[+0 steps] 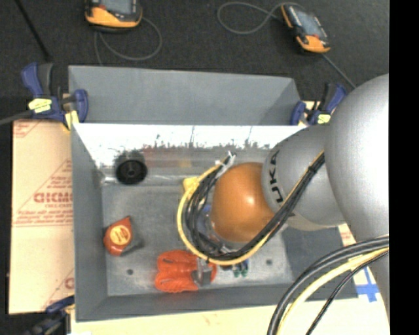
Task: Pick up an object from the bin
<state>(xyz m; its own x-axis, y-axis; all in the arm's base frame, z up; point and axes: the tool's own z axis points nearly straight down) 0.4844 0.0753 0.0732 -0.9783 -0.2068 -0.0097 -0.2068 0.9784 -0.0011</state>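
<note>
From above: down low with the end effector (206, 271) near the front wall of the grey bin (88, 216), right at the right end of a crumpled orange-red thing (173, 271). Cannot tell how far open, or gripping what, if anything. Further left, a round orange tape measure (119, 237); toward the back left, a black disc (131, 170); behind the arm's cables (186, 216), a bit of yellow (191, 184).

Look at the far left of the bin (183, 98) floor and you find a black round disc (131, 171) close to the far wall. Nearer to you on the left lies a squat orange-red canister (118, 238), well apart from it. Beyond the bin lie two orange-and-black devices (112, 12) (304, 26), each near a thin looping cable.
</note>
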